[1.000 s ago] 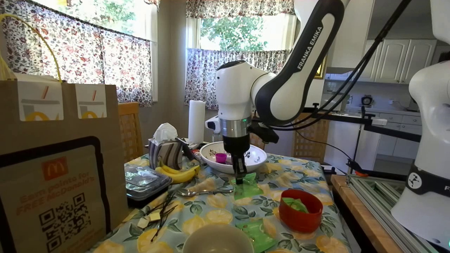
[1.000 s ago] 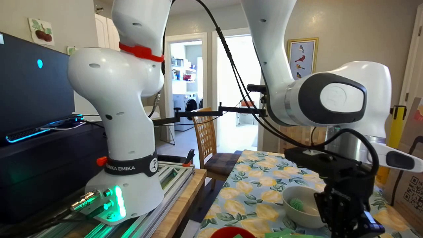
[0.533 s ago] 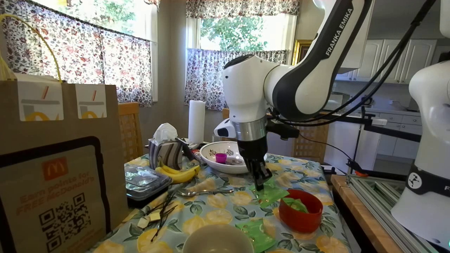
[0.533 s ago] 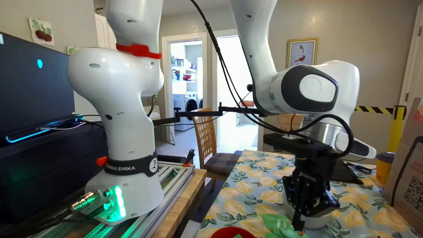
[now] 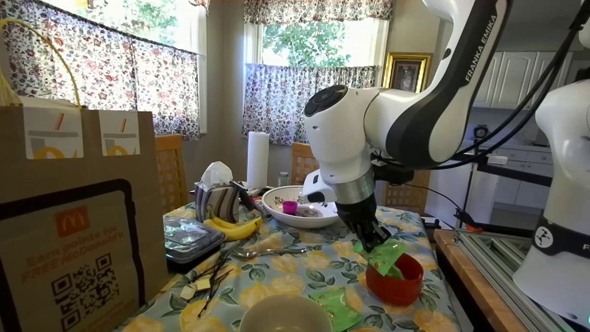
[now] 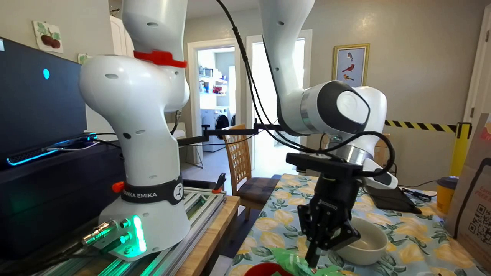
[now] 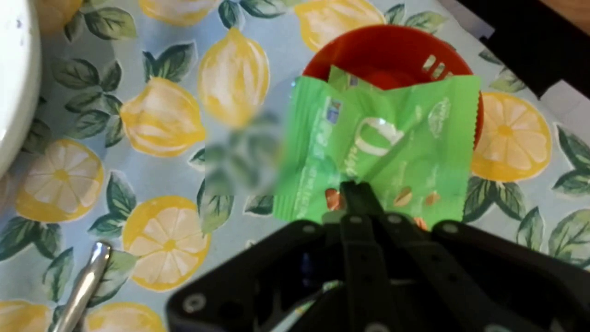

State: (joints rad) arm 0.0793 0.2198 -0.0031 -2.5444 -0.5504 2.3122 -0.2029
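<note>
My gripper (image 7: 356, 188) pinches a green packet (image 7: 382, 150) that overlaps the mouth of a red bowl (image 7: 392, 48).
My jaws are drawn tight together on its thin wrapper. It could slip free if I have caught only a shallow fold, or snag on the bowl's rim if I ride too low; whether it touches that rim, I cannot tell. My own bulk hides the exact pinch. Inside the bowl, a second green packet (image 5: 395, 273) shows only in part; in an exterior view, the bottom edge crops the bowl (image 6: 259, 269).
</note>
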